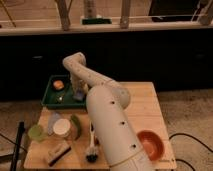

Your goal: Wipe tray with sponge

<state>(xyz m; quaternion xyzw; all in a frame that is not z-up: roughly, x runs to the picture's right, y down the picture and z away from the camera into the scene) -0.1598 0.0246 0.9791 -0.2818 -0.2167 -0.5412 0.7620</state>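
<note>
Nearest, 1 orange bowl and a tan block are seen on the wooden table. Farther off, the gripper is lowered into the green tray, apparently over the pale sponge; its grip cannot be told. It is still; no wiping is seen. No writing is legible.

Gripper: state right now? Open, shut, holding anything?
Gripper: down in the green tray, at its right end; shut; whether it holds anything cannot be told.
</note>
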